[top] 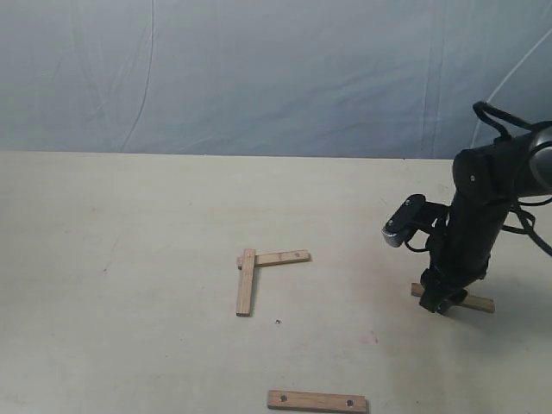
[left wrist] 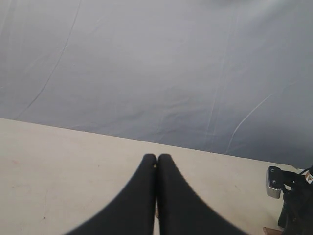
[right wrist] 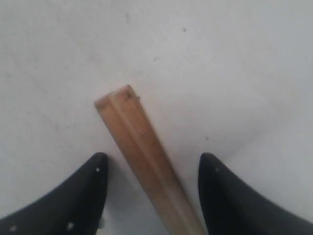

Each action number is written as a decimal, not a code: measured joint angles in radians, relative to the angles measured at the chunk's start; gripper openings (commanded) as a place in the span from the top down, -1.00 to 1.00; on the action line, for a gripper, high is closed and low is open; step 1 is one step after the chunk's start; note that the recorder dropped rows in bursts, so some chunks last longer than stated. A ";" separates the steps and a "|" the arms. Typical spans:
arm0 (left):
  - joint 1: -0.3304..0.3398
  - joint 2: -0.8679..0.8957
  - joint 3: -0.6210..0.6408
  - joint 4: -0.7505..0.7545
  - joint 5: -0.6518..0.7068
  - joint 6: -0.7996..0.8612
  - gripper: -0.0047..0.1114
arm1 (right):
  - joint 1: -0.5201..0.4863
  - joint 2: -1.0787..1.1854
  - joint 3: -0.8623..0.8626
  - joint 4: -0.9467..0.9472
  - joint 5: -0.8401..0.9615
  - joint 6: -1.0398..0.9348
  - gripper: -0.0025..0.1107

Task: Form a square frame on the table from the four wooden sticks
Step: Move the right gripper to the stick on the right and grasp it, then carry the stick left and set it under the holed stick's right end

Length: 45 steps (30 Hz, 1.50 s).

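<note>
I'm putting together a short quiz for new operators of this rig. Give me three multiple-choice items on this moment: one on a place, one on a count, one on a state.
1. Where is the right claw in the exterior view?
A) far left
B) dead centre
C) down at the stick on the right

2. How many sticks already meet in a corner?
A) two
B) three
C) none

3. How do the right claw's jaws stand?
A) shut and empty
B) open, one on each side of the stick
C) shut on the stick

Key:
1 C: the black arm reaches down onto that stick.
2 A: the crosswise stick and the stick pointing toward the camera form an L, while the front stick lies apart.
3 B: the right wrist view shows bare surface between each finger and the wood.
</note>
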 measured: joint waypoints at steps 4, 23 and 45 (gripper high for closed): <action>0.000 0.000 0.000 0.000 0.000 0.000 0.92 | 0.000 0.005 0.000 -0.005 0.010 0.000 0.95; 0.000 0.000 0.000 -0.002 0.000 0.000 0.92 | 0.219 0.007 -0.179 0.211 0.218 0.783 0.97; 0.000 0.000 0.000 -0.002 0.002 -0.002 0.92 | 0.386 0.203 -0.461 0.076 0.197 1.109 0.97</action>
